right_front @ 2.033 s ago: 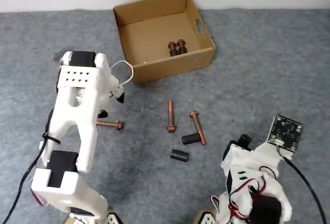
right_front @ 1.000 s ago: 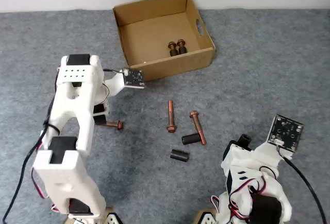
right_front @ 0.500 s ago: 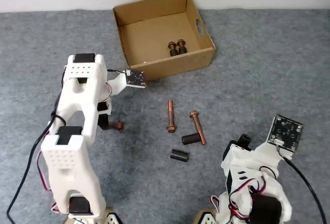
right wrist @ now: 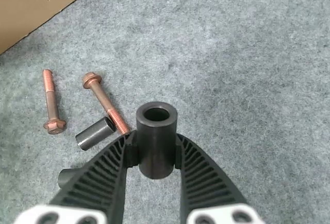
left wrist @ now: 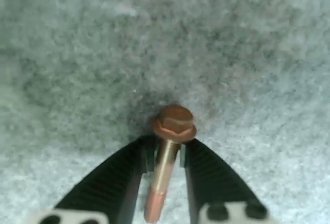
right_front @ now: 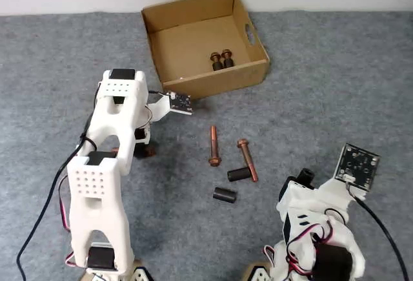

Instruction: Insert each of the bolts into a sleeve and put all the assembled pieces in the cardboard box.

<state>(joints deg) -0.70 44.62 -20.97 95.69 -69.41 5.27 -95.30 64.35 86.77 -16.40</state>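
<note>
Left gripper [left wrist: 166,147] low, seemingly around bolt [left wrist: 165,166]

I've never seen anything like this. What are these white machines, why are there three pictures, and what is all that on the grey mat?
These are two small robot arms, each ending in a two-fingered gripper. The wide picture comes from a fixed camera looking down on the table, where you see the left arm and the right arm. The other two pictures come from a little camera on each wrist. The left gripper is closing on a copper bolt lying on the grey carpet. The right gripper holds a black sleeve. Also on the carpet are a second bolt, a third bolt, a loose sleeve and another sleeve. The cardboard box holds two finished pieces.
</note>
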